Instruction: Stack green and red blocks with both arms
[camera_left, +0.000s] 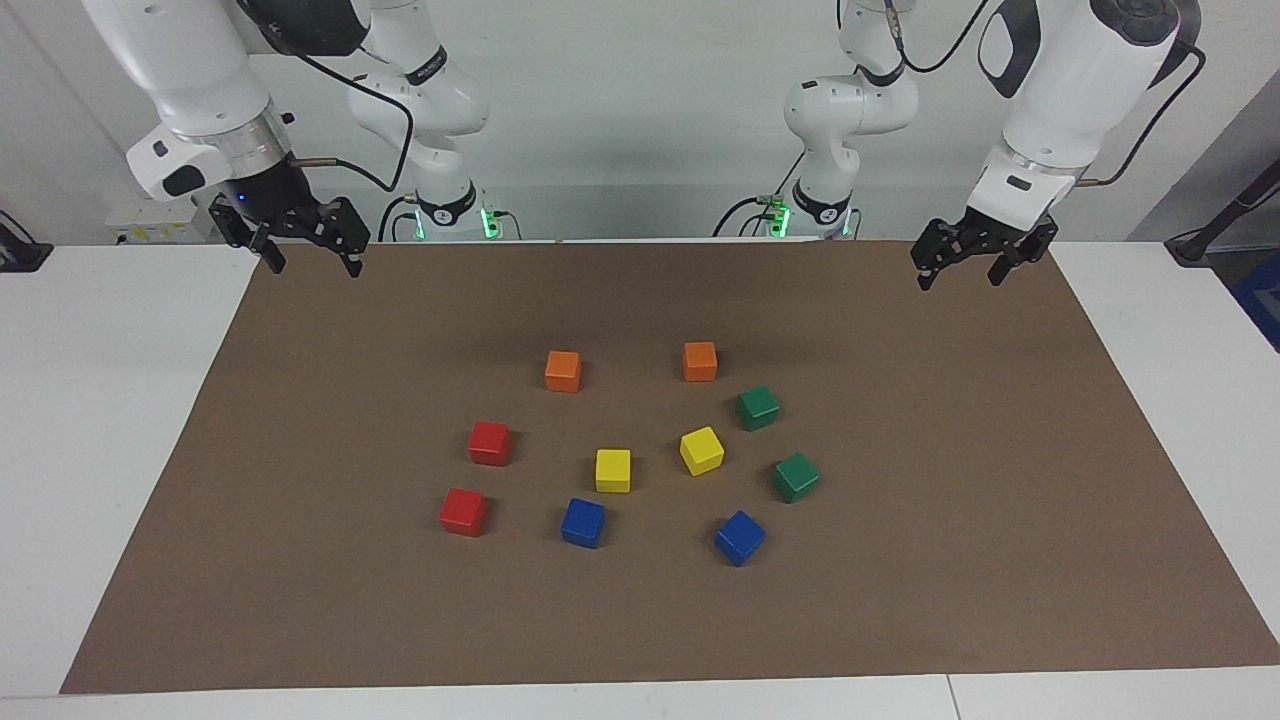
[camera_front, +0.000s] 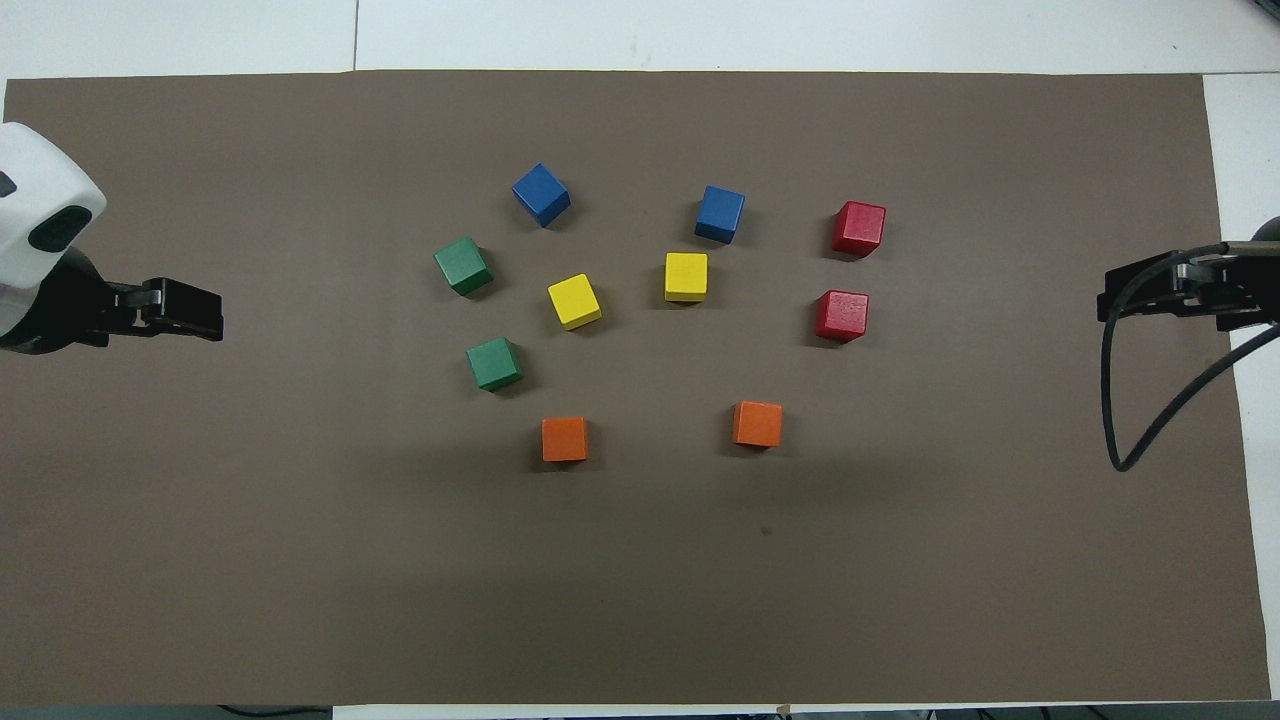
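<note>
Lying singly on the brown paper mat, none stacked, are the four task cubes. Two glossy dark green cubes sit toward the left arm's end of the cluster: one green cube nearer the robots, the other green cube farther out, apart from each other. Two glossy bright red cubes sit toward the right arm's end: one red cube nearer the robots and the other red cube farther out, also apart.

The left gripper, black and two-fingered, hangs in the air over the mat at the left arm's end, its fingers spread apart, holding and touching nothing. The right gripper hangs likewise over the mat at the right arm's end, fingers spread, empty. Both are well apart from every cube.

Between the green pair and the red pair lie two yellow cubes. Two orange cubes lie nearer the robots than all the rest, and two blue cubes lie farthest out. The tilted yellow cube is near both green cubes without touching them. The white table shows around the mat.
</note>
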